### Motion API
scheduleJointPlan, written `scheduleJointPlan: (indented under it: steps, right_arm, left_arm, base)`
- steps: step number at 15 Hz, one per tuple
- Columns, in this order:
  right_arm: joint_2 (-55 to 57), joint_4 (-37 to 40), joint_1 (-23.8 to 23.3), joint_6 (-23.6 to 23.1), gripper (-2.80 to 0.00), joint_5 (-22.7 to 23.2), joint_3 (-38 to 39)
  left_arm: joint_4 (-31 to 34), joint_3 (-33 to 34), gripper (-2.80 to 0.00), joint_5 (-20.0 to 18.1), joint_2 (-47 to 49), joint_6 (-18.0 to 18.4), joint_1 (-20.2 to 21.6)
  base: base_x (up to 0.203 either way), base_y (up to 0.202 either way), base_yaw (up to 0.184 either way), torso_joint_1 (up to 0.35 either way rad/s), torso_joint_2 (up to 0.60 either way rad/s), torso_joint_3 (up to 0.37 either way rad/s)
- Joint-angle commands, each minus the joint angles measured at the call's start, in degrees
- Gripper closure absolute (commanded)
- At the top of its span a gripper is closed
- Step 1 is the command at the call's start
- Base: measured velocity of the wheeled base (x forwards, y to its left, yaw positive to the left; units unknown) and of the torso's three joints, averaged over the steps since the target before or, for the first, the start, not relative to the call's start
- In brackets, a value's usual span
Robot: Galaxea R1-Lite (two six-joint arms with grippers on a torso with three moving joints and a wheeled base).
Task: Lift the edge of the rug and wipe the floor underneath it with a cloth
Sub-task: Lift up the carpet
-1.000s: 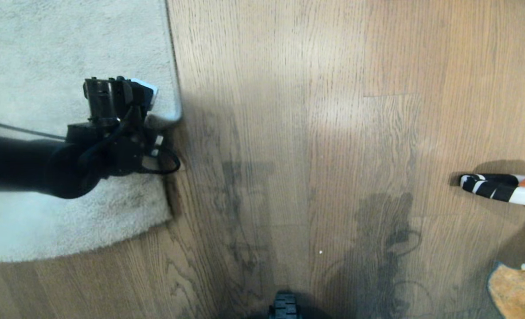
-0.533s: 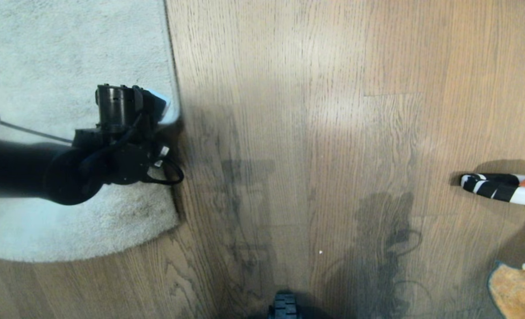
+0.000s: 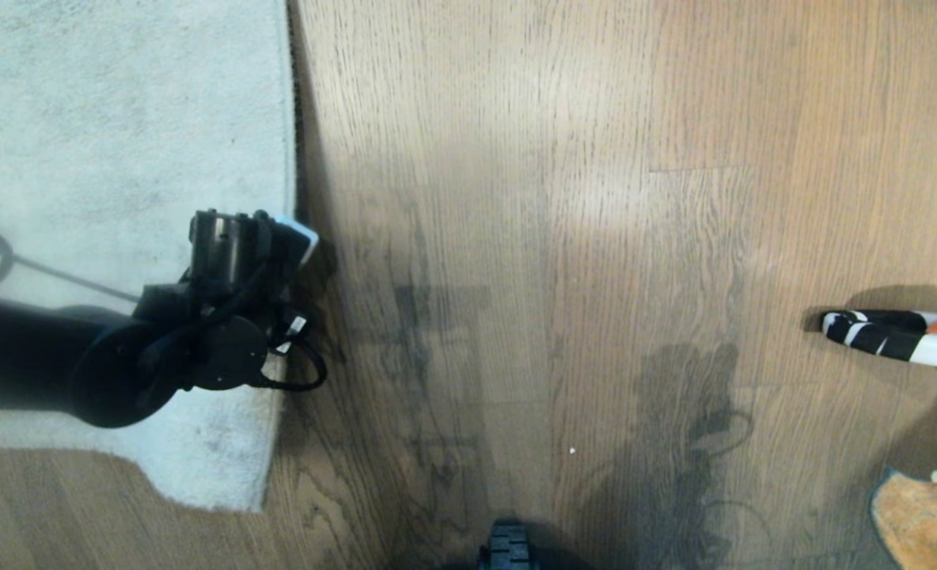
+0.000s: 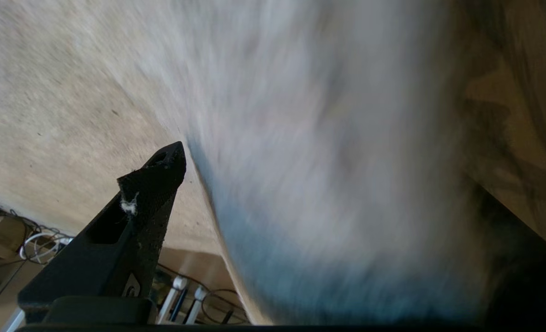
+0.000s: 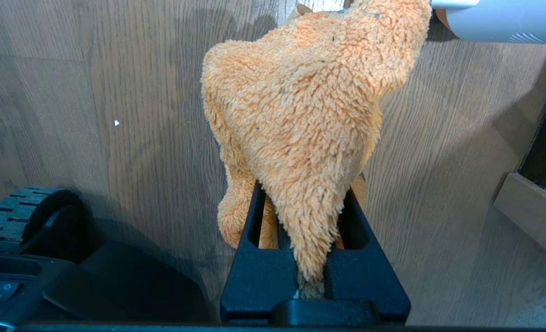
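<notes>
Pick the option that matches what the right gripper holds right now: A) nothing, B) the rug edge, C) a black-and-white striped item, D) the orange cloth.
D: in the right wrist view the right gripper is shut on the fluffy orange cloth, which hangs over the wood floor.

Brown wood-plank floor [image 3: 595, 198], shadowed

The rug edge [image 3: 282, 198] was pale grey with a thin dark border line. The floor [image 3: 595, 237] showed brown wood grain with darker streaks. In the lower right of the head frame the cloth [image 3: 923, 518] was fluffy orange-tan, its trim perhaps blue-grey. At the right edge lay a black-and-white striped object [image 3: 872, 331] with an orange patch. The left gripper [image 3: 247, 245] was black.
</notes>
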Motion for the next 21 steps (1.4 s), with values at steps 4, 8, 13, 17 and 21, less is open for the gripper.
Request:
scheduleJointPlan:
  steps: [4, 8, 13, 17, 21]
  right_arm:
    - [0.07, 0.06, 0.01, -0.07, 0.0, 0.02, 0.0]
    - [0.07, 0.0, 0.02, -0.07, 0.0, 0.05, 0.0]
    - [0.07, 0.0, -0.06, -0.07, 0.0, 0.1, 0.0]
    - [0.07, 0.0, -0.06, -0.07, 0.0, 0.1, 0.0]
    - [0.07, 0.0, -0.04, -0.07, 0.0, 0.06, 0.0]
  left_arm:
    - [-0.06, 4.59, -2.8, 0.25, -0.06, 0.54, -0.66]
    - [-0.06, 3.34, -2.8, 0.33, -0.06, 0.71, -2.17]
    - [0.03, 3.63, -2.8, 1.79, -0.34, 1.07, -5.01]
    - [0.33, 4.68, -2.8, 3.66, 0.46, 1.45, -7.31]
    - [0.12, 7.1, -2.8, 3.76, 0.64, 4.04, -7.11]
  base:
    - [0.0, 0.0, 0.0, 0.0, 0.0, 0.0]
    - [0.0, 0.0, 0.0, 0.0, 0.0, 0.0]
    - [0.0, 0.0, 0.0, 0.0, 0.0, 0.0]
    - [0.0, 0.0, 0.0, 0.0, 0.0, 0.0]
    - [0.0, 0.0, 0.0, 0.0, 0.0, 0.0]
